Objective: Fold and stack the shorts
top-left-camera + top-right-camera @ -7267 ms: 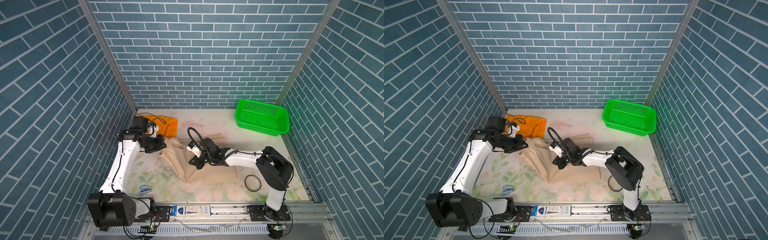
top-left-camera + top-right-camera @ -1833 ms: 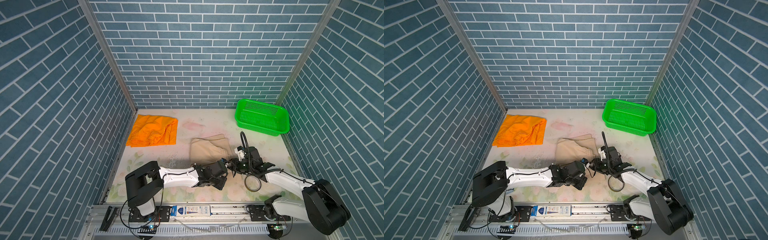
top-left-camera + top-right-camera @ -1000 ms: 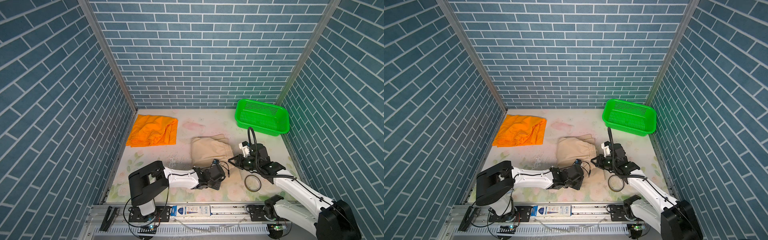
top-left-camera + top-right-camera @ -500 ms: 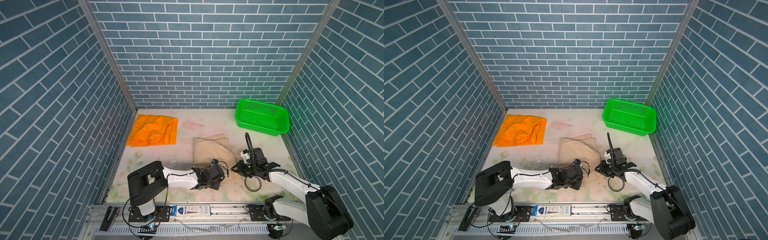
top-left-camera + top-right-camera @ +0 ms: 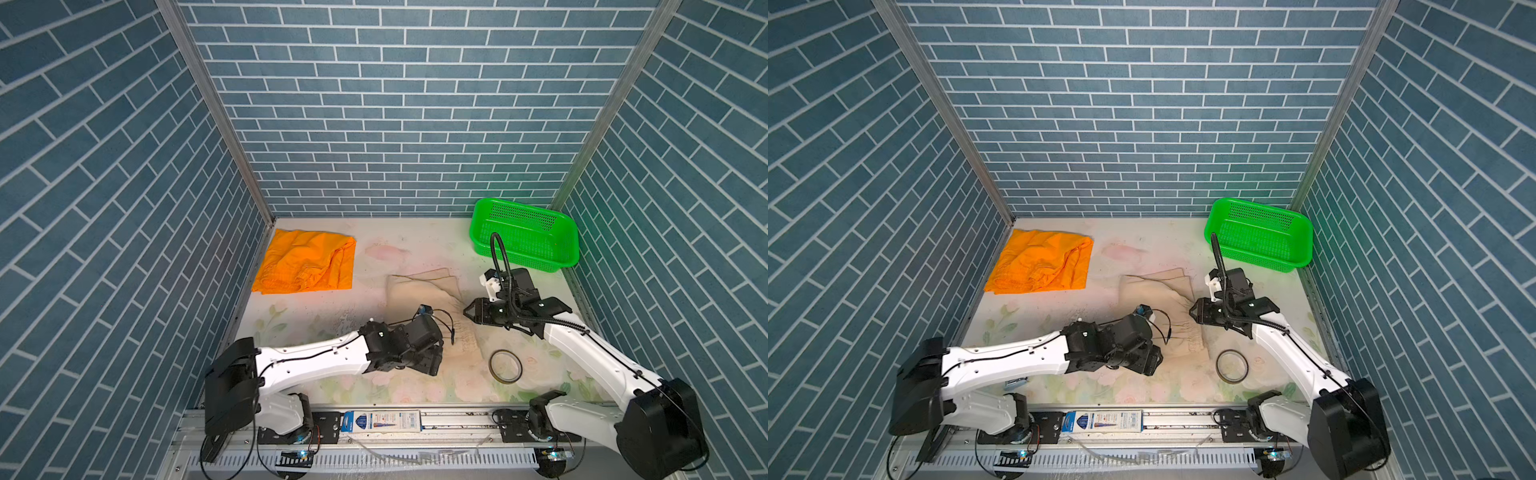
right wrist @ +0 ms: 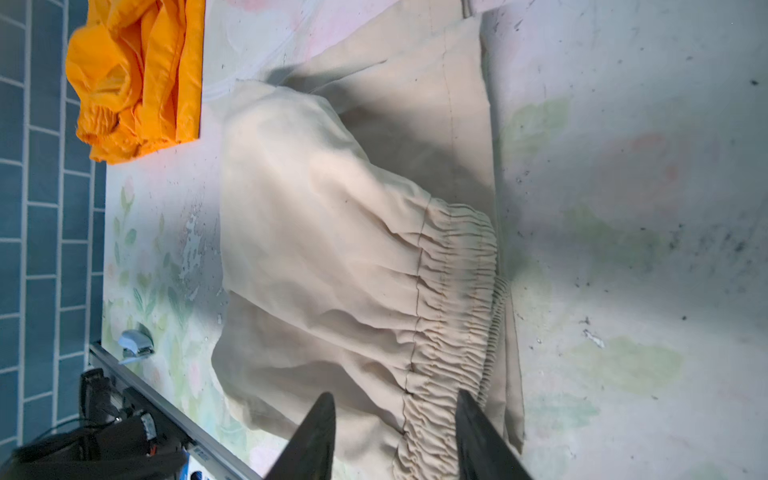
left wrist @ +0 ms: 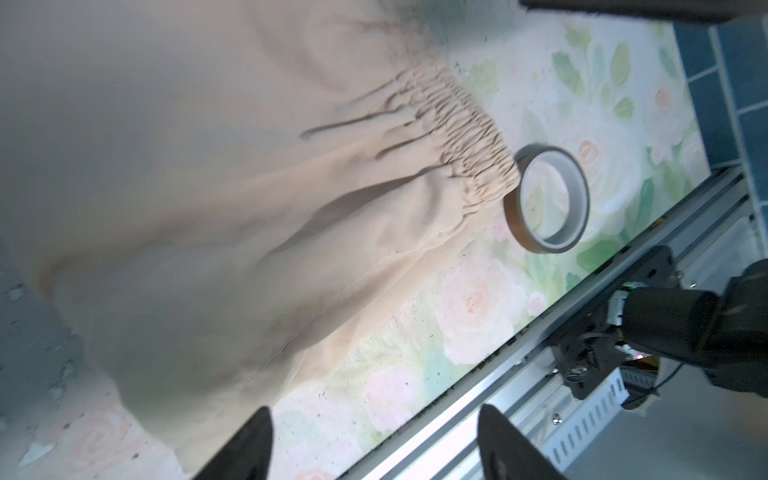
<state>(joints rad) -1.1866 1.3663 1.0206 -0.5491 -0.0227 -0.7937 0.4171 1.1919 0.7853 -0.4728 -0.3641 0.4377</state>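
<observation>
The left arm [image 5: 316,361] and the right arm [image 5: 590,349] have smooth white shells on the long links and black joints. On the left one, a thin black cable runs along the white link, beside small dark screws. The right one carries a thick black hose [image 5: 495,247]. The shoulder housings [image 5: 230,386] are black blocks. The fingers [image 6: 316,440] are black and pointed.

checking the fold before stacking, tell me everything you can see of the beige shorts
The beige shorts are soft tan cloth, folded into a narrow, wrinkled bundle lying flat on the floral table, near the middle in both top views. Their gathered elastic waistband runs along the right side. The left gripper and right gripper stand open by the waistband, gripping nothing.
</observation>
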